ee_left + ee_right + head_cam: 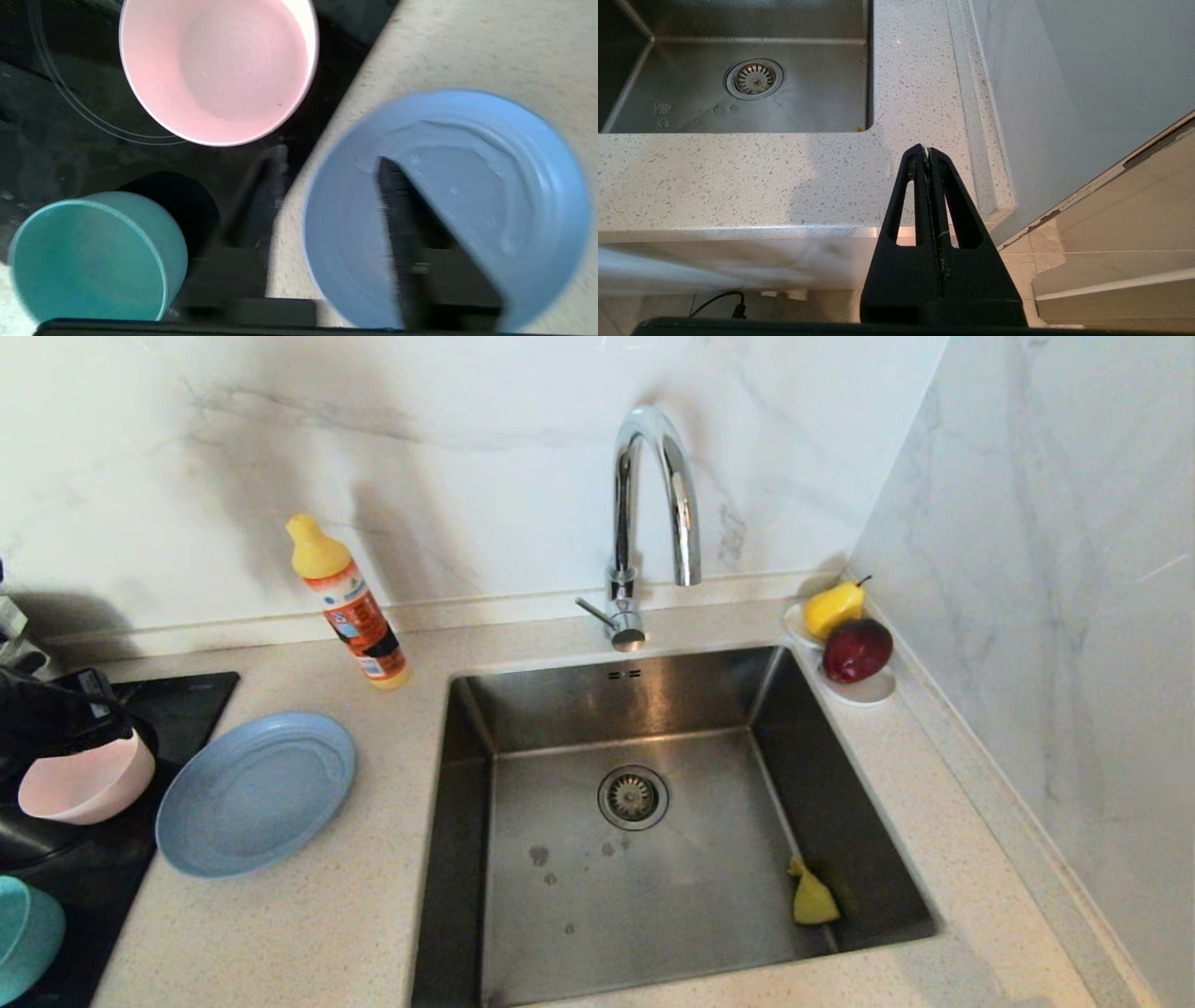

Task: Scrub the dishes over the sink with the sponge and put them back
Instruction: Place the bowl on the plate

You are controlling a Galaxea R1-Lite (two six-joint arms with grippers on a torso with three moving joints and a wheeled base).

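The left gripper (327,163) hangs over the left side of the counter, above the 3 dishes. Its fingers (397,205) are apart and hold nothing. Below it, the teal bowl (26,933) sits on the black stovetop (187,695) at the far left. The pink bowl (89,782) sits on the stovetop too (part of the dark arm covers it from the head view). Next comes the blue plate (257,793), flat on the counter (373,896), with 1 finger right above it. In the middle is the sink (653,877). The yellow sponge (812,899) lies in its near right corner, far from both grippers. The right gripper (928,151) is pressed together, parked past the counter's front edge.
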